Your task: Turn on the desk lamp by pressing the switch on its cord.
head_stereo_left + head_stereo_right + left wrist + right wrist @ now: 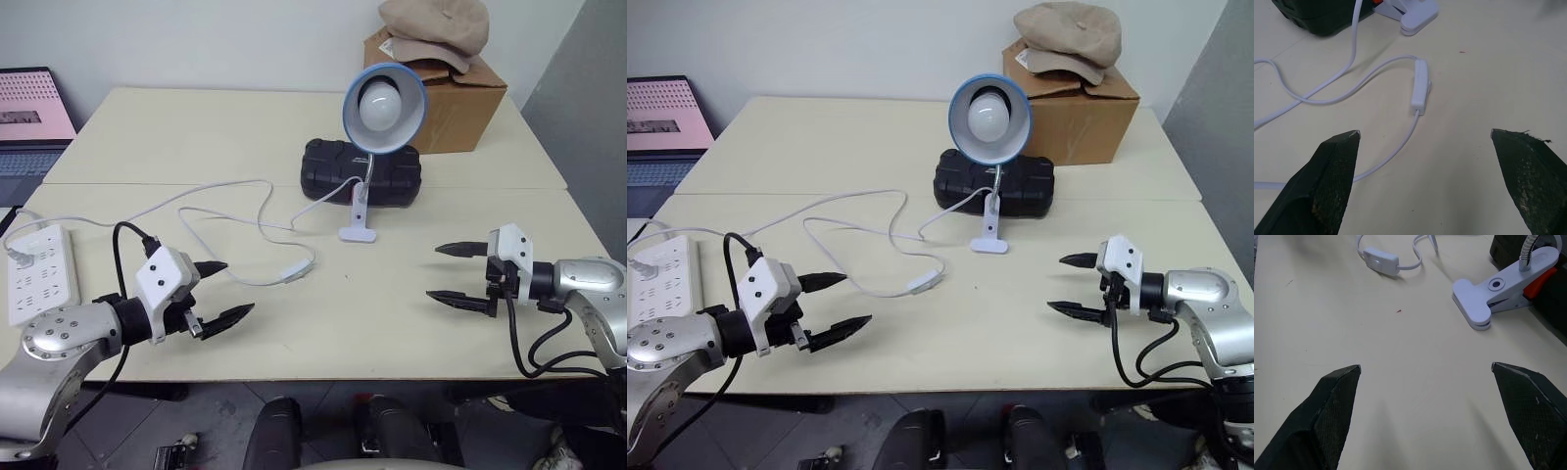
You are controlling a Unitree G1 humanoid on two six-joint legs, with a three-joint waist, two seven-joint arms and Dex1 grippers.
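Grippers, your left [217,292] and right [449,272], are hovering spread wide; the small white inline rocker switch [293,273] is lying untouched, the round blue-rimmed desk lamp [383,106] seemingly unlit.

The table [411,323] is matt, smooth cream laminate. The desk lamp [383,106] has a glossy blue shade, frosted bulb, ribbed metal neck and smooth white plastic clip. The switch [1420,91] and cord [235,211] look like smooth white plastic. The 2 black fingers [1332,181] are rough-textured.
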